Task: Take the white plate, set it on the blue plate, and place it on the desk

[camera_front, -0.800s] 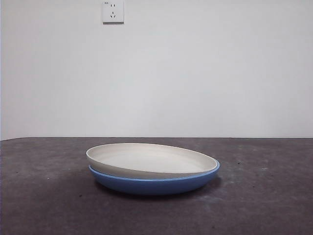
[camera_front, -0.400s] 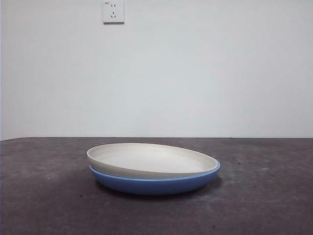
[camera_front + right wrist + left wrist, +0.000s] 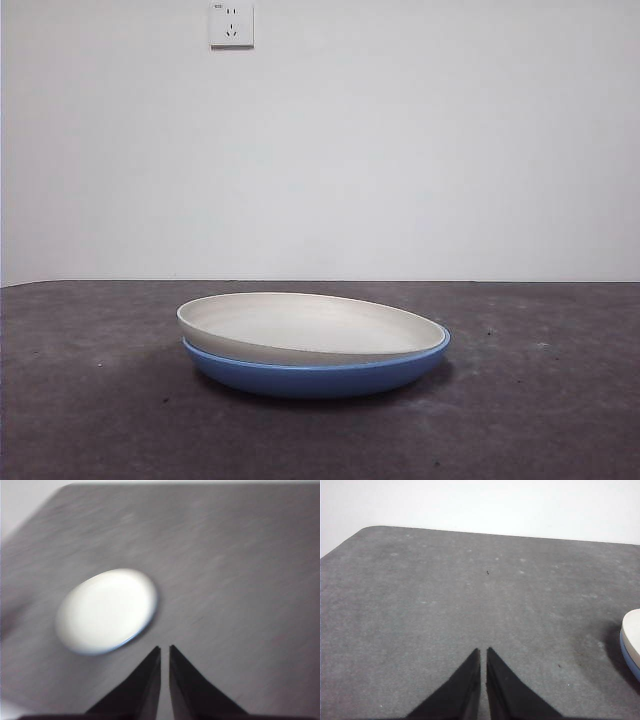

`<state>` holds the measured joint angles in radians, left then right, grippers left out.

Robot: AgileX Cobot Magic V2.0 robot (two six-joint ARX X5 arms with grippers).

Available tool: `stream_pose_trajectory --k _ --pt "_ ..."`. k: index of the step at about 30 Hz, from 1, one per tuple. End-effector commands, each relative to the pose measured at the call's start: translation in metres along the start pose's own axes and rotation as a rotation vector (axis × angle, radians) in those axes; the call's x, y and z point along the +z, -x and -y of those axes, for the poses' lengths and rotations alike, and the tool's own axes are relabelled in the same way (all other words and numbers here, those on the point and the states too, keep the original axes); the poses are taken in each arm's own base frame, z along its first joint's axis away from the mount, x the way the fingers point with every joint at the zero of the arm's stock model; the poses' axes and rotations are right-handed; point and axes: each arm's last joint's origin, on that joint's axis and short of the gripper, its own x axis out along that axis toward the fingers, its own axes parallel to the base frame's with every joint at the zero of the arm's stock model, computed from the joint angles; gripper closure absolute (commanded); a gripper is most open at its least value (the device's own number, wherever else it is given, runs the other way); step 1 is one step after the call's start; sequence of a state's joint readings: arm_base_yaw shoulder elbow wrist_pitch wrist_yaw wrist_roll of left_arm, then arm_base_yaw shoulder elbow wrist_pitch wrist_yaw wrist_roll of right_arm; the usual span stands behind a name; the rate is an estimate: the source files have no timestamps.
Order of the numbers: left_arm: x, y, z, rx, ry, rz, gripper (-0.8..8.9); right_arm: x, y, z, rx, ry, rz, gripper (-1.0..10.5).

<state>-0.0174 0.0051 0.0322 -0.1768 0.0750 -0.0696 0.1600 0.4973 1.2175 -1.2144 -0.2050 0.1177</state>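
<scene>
a: front view first. where's the white plate (image 3: 310, 327)?

b: it sits in the blue plate (image 3: 315, 374), a bit tilted, its left rim raised above the blue one. the pair rests on the dark grey table (image 3: 90, 400), about midway along its width. a wall socket (image 3: 231, 24) shows high on the white wall behind. no arm appears here.

a: left wrist view?

b: the left hand (image 3: 483, 652) hangs over bare table (image 3: 445, 595), its two black jaws pressed together, tips all but touching, pinching nothing. only a sliver of the white plate (image 3: 632, 635) over the blue plate (image 3: 629, 655) shows at the frame's side, well apart from the hand.

a: and the right wrist view?

b: blurred. the right hand (image 3: 164, 649) is above the table (image 3: 240, 570), jaws pressed together too, holding nothing. the white plate (image 3: 106, 610) lies far below the tips, a thin blue rim (image 3: 142, 630) of the blue plate peeking out beneath.
</scene>
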Motion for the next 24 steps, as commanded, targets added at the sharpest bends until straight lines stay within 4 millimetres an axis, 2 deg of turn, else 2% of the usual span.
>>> stream_pose_trajectory --k 1,6,11,16,24 --pt "-0.007 -0.002 -0.001 0.005 0.008 -0.027 7.94 -0.006 -0.031 0.011 -0.071 0.133 0.19 9.2" --pt "-0.007 -0.002 -0.001 0.005 0.008 -0.027 7.94 -0.038 -0.082 0.035 -0.167 0.174 0.444 9.2" --pt "-0.007 -0.002 -0.001 0.005 0.008 -0.027 7.94 -0.089 -0.123 0.058 -0.299 0.156 0.471 9.2" --pt "-0.007 -0.002 -0.001 0.005 0.008 -0.027 7.94 -0.125 -0.145 0.071 -0.424 0.109 0.402 9.2" --pt "-0.007 -0.002 -0.001 0.005 0.008 -0.027 7.94 -0.145 -0.157 0.073 -0.417 0.114 0.381 9.2"
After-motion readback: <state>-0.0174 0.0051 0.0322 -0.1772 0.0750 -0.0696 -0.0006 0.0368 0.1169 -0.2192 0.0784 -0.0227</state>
